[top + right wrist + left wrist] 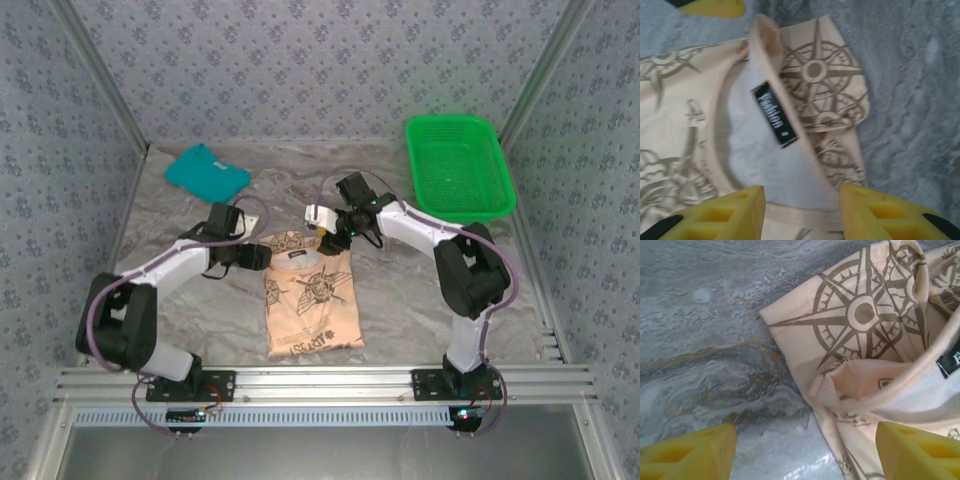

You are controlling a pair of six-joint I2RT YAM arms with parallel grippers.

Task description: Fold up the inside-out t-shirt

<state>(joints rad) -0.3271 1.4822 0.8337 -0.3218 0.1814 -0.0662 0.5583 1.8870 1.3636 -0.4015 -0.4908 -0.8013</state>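
The inside-out t-shirt (312, 300) is lying flat on the marbled grey bench (420, 300), midway between the two arms, with its collar end pointing away from the arm bases and its hem end reaching toward them. The left pincer (266, 257) is hovering just beside the shirt's upper left corner. In the left wrist view its yellow fingers (695, 452) are standing well apart, one over bare bench and the other over the cloth, with nothing clamped between them. The right pincer (325, 230) is hanging over the collar. In the right wrist view its jaws are also standing apart, and the ribbed collar band and the paler inner cloth are showing through the gap. The small dark label (775, 114) is sitting inside the neck opening. A brown compass rose (815, 70) is showing on the sleeve fold next to the label. A teal folded shirt (205, 172) is resting at the far left of the bench, well apart from the t-shirt. A green basket (460, 165) is sitting at the far right corner.
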